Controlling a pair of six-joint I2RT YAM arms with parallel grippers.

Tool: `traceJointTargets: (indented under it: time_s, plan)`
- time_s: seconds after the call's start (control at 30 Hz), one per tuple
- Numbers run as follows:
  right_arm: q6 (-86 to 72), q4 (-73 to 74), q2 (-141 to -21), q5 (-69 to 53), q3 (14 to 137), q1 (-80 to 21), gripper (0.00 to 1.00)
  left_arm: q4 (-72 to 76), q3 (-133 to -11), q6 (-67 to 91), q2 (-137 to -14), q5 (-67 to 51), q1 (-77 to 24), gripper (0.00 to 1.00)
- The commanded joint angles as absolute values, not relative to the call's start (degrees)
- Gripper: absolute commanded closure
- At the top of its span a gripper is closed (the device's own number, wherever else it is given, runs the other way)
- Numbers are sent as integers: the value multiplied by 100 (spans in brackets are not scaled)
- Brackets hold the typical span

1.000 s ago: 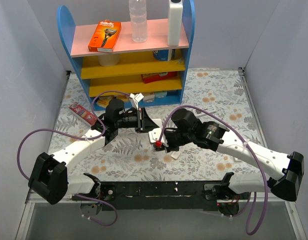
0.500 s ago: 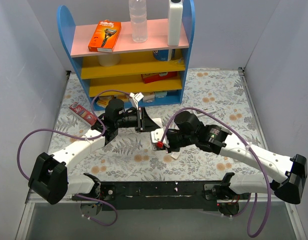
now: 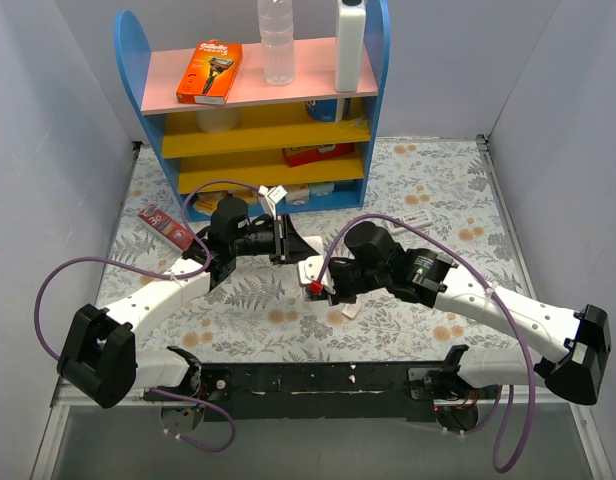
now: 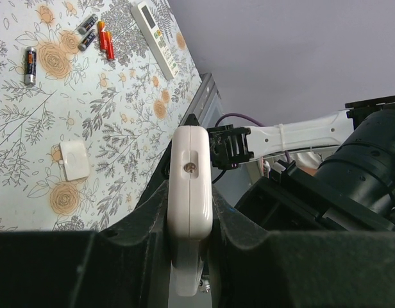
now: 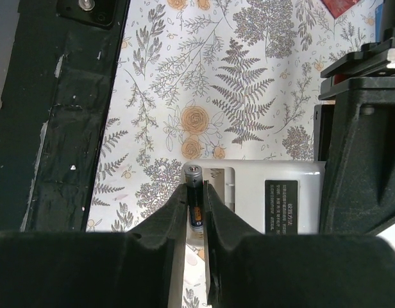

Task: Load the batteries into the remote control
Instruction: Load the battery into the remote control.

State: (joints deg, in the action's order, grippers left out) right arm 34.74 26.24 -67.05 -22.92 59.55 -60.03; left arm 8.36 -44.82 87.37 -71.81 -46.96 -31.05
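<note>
My left gripper (image 3: 285, 241) is shut on one end of the remote control (image 3: 312, 270) and holds it above the table. In the left wrist view the remote's white edge (image 4: 190, 160) is clamped between the fingers of the left gripper (image 4: 190, 212). My right gripper (image 3: 326, 287) is shut on a dark battery (image 5: 194, 176). In the right wrist view the right gripper (image 5: 195, 196) has the battery's silvery tip at the open battery compartment (image 5: 222, 183) in the remote's white back (image 5: 274, 196). Several loose batteries (image 4: 30, 64) lie on the floral cloth, some of them red (image 4: 105, 40).
A small white cover piece (image 4: 74, 159) lies on the cloth, also in the top view (image 3: 348, 310). A longer white remote (image 4: 154, 35) lies near the loose batteries. A blue shelf (image 3: 258, 110) stands at the back, a red pack (image 3: 163, 225) at the left. A black rail (image 5: 63, 115) runs along the near edge.
My right arm has shifted slightly with the battery still at the remote's end. My left arm and the remote have not visibly moved.
</note>
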Motion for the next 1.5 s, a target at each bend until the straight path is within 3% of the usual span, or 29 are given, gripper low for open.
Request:
traceJointTargets:
  time_s: [0.0, 0.73, 1.43, 1.47]
  plan:
    - [3428, 2813, -6899, -2382, 6064, -6029, 80, 1160, -4641, 9079, -7075, -4746, -3050, 100]
    - [3331, 2734, -6812, -1943, 5985, -6029, 72, 1002, -4562, 9106, -7005, -4518, -2997, 100]
    - [2813, 2479, -6495, -1907, 6258, -6029, 52, 984, -4316, 9105, -7005, -4193, -2936, 100]
    - [2778, 2479, -6504, -1916, 6310, -6029, 48, 1010, -4255, 9114, -6996, -4140, -2927, 100]
